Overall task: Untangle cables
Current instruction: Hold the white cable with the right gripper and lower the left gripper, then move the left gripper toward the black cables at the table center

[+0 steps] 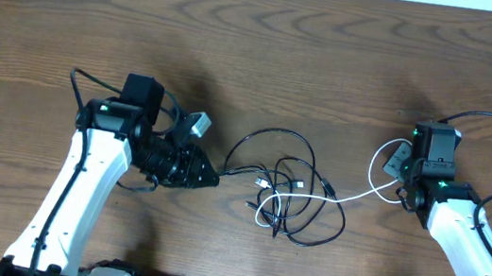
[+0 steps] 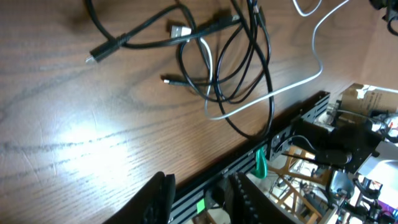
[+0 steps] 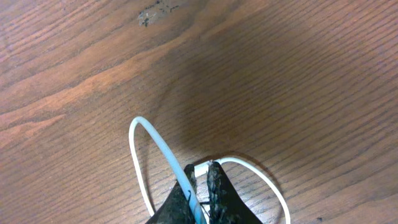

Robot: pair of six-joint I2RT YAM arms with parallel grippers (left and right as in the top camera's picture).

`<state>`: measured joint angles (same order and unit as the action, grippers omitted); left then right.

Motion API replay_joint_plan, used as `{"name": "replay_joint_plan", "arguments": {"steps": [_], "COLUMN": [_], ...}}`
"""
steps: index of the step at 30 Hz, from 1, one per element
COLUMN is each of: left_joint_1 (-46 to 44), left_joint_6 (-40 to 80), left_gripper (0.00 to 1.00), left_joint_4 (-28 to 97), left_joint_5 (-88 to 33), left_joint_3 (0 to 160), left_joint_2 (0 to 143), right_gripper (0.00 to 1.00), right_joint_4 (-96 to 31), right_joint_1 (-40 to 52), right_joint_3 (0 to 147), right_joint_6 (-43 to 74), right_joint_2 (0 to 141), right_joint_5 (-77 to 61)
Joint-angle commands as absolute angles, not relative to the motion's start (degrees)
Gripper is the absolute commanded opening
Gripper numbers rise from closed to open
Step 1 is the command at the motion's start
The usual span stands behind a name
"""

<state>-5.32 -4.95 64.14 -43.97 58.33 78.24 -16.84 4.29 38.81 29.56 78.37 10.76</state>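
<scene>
Now at separating step: right gripper (image 3: 200,186) jaws pinched shut on thin white cord (image 1: 358,195), which runs right from black cord tangle (image 1: 287,201) mid brown wooden surface (image 1: 332,64). Left gripper (image 2: 199,196) jaws partly open, empty, just beside tangle. Next likely: pin black cord, pull white free.

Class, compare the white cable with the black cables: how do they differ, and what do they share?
Colour: the white cable is pale; the black cables are dark. Pose: the white cable trails rightward from the tangle; the black cables loop in the middle. State: the white cable is pinched in the right pincer; the black cables lie slack on the table. Shared: thin cords crossing in one tangle.
</scene>
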Motion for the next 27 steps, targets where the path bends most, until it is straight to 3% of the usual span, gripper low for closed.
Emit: {"name": "replay_joint_plan", "arguments": {"steps": [1,12,27], "left_joint_1": [-6.17,-15.18,-27.24], "left_joint_6": [-6.98,-3.05,10.96], "left_gripper": [0.35,0.36,0.41], "left_joint_4": [65.01,47.46,22.06], "left_joint_5": [-43.05,-47.55,-45.43], "left_joint_3": [53.71,38.72,33.8], "left_joint_2": [77.76,77.78,77.8], "right_gripper": [0.06,0.06,0.07], "right_joint_4": [-17.06,-17.15,-17.12], "right_joint_1": [3.95,3.95,3.95], "right_joint_3": [38.54,38.54,38.54], "right_joint_6": [29.74,29.74,29.71], "right_joint_2": [78.61,78.61,78.61], "right_joint_5": [11.18,10.59,10.15]}}
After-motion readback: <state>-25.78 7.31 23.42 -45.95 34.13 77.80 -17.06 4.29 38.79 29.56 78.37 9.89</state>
